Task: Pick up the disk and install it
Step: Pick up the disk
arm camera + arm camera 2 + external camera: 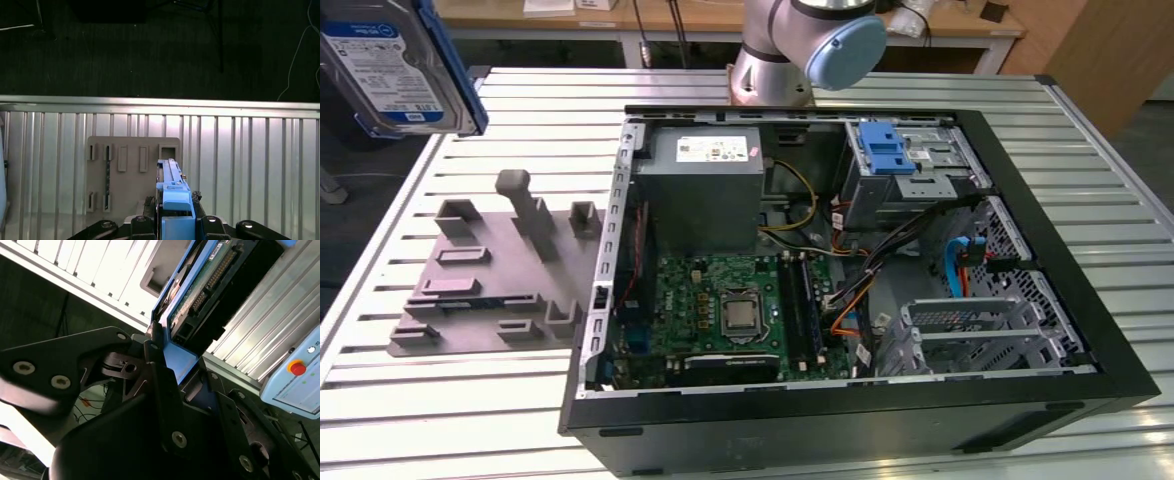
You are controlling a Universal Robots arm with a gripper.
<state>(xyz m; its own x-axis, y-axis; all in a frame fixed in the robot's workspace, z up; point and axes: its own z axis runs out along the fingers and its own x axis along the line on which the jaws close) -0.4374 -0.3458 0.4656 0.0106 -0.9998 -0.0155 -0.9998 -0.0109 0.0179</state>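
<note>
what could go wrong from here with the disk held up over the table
1. The gripper grips the disk by one end of its blue bracket, so most of the disk sticks out past the fingers. It may tilt or slip while being carried.
2. Loose cables lie beside the drive cage in the computer case and could snag the disk going in.

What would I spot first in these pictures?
First, the big open computer lying on the table, with its green board showing. Next, the disk, up in the air at the exterior view's upper left, clamped in the tool. A grey rack lies on the table beside the computer, on the exterior view's left.
</note>
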